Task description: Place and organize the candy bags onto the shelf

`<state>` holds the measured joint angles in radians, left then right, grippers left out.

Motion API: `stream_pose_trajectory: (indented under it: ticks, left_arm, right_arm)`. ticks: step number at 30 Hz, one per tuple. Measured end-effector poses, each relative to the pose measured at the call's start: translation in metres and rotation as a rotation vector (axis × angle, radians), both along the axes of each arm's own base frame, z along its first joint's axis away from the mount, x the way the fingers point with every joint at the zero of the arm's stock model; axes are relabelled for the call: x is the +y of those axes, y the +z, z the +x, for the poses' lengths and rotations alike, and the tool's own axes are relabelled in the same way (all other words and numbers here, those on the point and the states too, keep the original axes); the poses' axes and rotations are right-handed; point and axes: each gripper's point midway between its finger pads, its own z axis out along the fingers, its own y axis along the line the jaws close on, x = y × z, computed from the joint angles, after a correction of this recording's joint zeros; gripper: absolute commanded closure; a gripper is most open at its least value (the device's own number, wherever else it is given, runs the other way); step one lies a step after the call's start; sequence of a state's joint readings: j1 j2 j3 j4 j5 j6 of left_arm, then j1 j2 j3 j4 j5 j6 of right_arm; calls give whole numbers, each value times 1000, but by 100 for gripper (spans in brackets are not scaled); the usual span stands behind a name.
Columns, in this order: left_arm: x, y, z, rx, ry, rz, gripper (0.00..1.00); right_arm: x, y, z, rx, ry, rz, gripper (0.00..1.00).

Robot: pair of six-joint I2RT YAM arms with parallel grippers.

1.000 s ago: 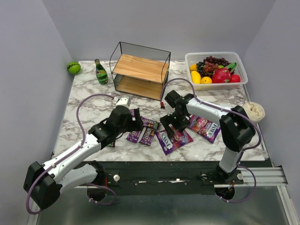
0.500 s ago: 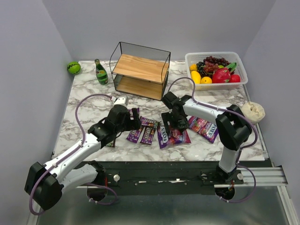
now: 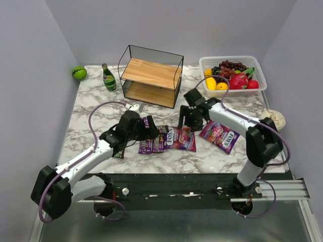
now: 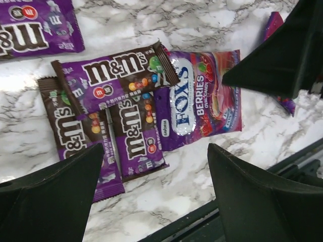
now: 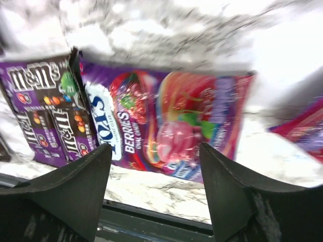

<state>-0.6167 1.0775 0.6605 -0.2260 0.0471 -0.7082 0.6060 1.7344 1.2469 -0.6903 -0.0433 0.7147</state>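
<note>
Candy bags lie flat on the marble worktop, in front of the shelf and apart from it. One FOX'S bag touches a cluster of M&M's packets, while a second FOX'S bag lies apart, nearer the right arm. The left gripper hovers over the packets with fingers spread. The right gripper, also spread and holding nothing, hangs over the first FOX'S bag.

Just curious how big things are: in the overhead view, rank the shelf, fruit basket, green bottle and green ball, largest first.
1. shelf
2. fruit basket
3. green bottle
4. green ball, about half the bottle's size
</note>
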Motion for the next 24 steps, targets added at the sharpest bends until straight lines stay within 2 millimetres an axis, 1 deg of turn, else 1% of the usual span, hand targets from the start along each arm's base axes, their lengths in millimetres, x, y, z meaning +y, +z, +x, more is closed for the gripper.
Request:
stream_pose_trajectory:
  ticks: [3, 4, 7, 8, 9, 10, 12, 13, 14, 19, 21, 23, 24]
  left_arm:
    - [-8, -2, -5, 30, 2, -52, 8]
    - [-10, -2, -7, 39, 3, -68, 10]
    - [-20, -6, -13, 70, 12, -118, 19]
    - [-24, -9, -17, 87, 14, -134, 23]
    - [-29, -12, -20, 103, 14, -148, 25]
    - [-35, -16, -25, 124, 10, -157, 26]
    - [-46, -22, -32, 160, -1, -169, 32]
    - [-55, -28, -38, 181, -10, -167, 35]
    - [-61, -32, -42, 191, -22, -166, 38]
    - [-92, -56, -66, 281, -71, -124, 41]
    - [-101, -61, -73, 295, -82, -114, 42]
    - [-106, -62, -77, 304, -79, -121, 43]
    - [-107, -62, -78, 307, -75, -128, 43]
  right_arm:
    - [-25, 11, 20, -49, -47, 11, 31]
    - [-34, 11, 28, -65, -55, 8, 35]
    - [-56, 5, 51, -89, -68, -15, 41]
    - [-60, 1, 59, -94, -62, -25, 42]
    - [-61, -4, 65, -92, -49, -34, 44]
    - [-60, -7, 72, -94, -33, -41, 46]
    - [-55, -15, 84, -101, -3, -42, 46]
    - [-54, -18, 87, -104, 8, -41, 48]
    - [-53, -21, 89, -104, 19, -35, 48]
    - [-45, -31, 83, -81, 58, 12, 51]
    - [-44, -38, 75, -58, 64, 32, 53]
    - [-41, -47, 60, -15, 62, 68, 55]
    - [-38, -47, 53, -4, 70, 94, 55]
